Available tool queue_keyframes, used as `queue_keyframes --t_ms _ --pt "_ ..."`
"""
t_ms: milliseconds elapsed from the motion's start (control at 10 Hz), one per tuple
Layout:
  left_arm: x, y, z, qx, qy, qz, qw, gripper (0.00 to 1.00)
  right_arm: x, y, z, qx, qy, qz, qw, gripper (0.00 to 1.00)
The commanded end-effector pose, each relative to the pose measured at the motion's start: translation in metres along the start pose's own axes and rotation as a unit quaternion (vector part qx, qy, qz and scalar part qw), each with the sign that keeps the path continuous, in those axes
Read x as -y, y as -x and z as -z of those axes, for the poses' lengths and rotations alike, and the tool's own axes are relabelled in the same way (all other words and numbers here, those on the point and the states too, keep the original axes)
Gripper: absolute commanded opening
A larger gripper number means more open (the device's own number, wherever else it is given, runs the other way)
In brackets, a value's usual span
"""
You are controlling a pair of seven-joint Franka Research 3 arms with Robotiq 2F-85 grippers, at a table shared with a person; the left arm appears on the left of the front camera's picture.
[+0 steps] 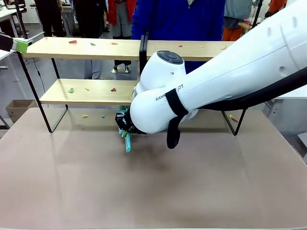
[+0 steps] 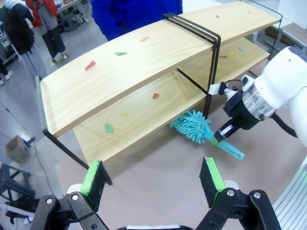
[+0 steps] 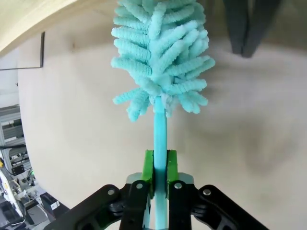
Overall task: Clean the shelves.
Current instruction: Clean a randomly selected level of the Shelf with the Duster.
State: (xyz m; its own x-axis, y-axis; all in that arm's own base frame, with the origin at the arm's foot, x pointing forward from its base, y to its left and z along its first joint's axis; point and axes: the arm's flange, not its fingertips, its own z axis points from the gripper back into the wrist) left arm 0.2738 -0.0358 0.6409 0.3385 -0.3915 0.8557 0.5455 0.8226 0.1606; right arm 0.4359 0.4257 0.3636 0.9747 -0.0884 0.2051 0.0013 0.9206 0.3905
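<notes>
The shelves are two pale wooden boards on a thin black frame, at the table's far side. Small red, green and yellow scraps lie on both boards. My right gripper is shut on the handle of a teal fluffy duster. The duster's head sits low at the lower board's front edge, beside the central upright. My left gripper hovers open and empty, high off the shelves' left end; a green pad of it shows at the front view's left edge.
A person in blue stands behind the shelves. A few scraps lie on the beige tabletop under the lower board. A cardboard box sits on the floor to the left.
</notes>
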Motion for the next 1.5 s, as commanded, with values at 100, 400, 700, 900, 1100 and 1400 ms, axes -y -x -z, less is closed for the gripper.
queue_keyframes --t_ms 100,400,700,900,1100,1400 --pt "0.000 0.001 0.000 -0.001 -0.001 0.001 1.000 1.00 -0.023 -0.023 0.025 -0.004 0.003 0.003 1.000 0.12" --pt "0.000 0.001 0.000 -0.001 -0.001 0.001 1.000 1.00 -0.042 -0.035 0.038 -0.016 -0.009 -0.047 0.999 0.12" --pt "0.000 0.001 0.000 -0.001 -0.001 0.001 1.000 1.00 -0.057 -0.044 0.048 -0.046 -0.032 -0.096 0.994 0.12" --pt "0.000 0.001 0.000 -0.001 -0.001 0.001 1.000 1.00 -0.059 -0.052 0.051 -0.075 -0.069 -0.128 0.986 0.12" --pt "0.000 0.001 0.000 -0.001 -0.001 0.001 1.000 1.00 -0.060 -0.058 0.052 -0.124 -0.085 -0.155 0.976 0.12" --pt "0.000 0.001 0.000 -0.001 -0.001 0.001 1.000 1.00 -0.051 -0.050 0.031 -0.191 -0.121 -0.211 0.951 0.12"
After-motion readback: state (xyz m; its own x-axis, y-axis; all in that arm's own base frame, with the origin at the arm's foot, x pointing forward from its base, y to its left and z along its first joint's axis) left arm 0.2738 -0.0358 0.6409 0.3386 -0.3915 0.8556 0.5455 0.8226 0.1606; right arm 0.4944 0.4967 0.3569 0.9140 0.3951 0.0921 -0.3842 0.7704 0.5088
